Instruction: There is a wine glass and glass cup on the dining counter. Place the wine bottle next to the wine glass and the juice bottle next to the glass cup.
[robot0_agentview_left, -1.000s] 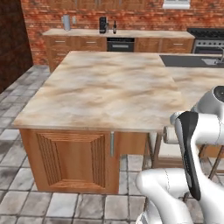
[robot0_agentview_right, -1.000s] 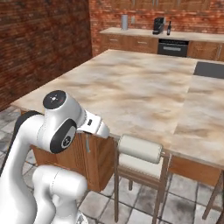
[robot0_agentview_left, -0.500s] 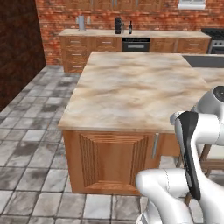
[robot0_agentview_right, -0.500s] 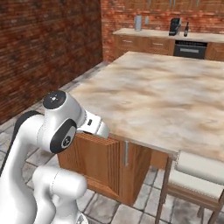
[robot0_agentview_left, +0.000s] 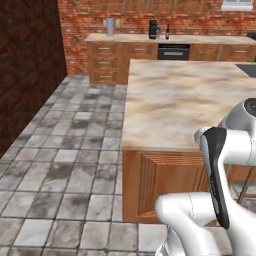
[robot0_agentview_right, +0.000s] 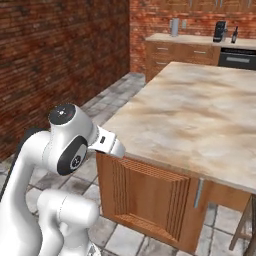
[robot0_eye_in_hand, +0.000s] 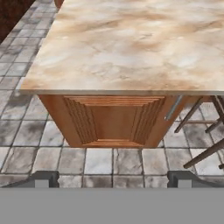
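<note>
Both base views have swung since the earlier frames: the camera has moved with the base, so the brick wall and tiled floor now take up the left side and the island sits further right.

Largest in view is the dining counter (robot0_agentview_left: 175, 95), a wide island top of beige-brown veined marble on a ribbed wooden end panel (robot0_eye_in_hand: 114, 120), seen also in the hand view (robot0_eye_in_hand: 127, 43) and the right base view (robot0_agentview_right: 200, 110). Grey stone floor tiles (robot0_agentview_left: 65, 165) spread out beside it, up to a dark red brick wall (robot0_agentview_right: 55, 55). Along the far wall runs a narrower wooden wall counter (robot0_agentview_left: 165, 39) with drawers. On it stands the wine bottle (robot0_agentview_left: 167, 32), slim and dark, just beside a black appliance (robot0_agentview_left: 153, 29); its label is too small to read. It shows in the right base view as well (robot0_agentview_right: 234, 35).

The gripper (robot0_eye_in_hand: 113, 179) hangs with its jaws spread wide, holding nothing, its fingertips (robot0_eye_in_hand: 43, 178) over the tiles before the island.
</note>
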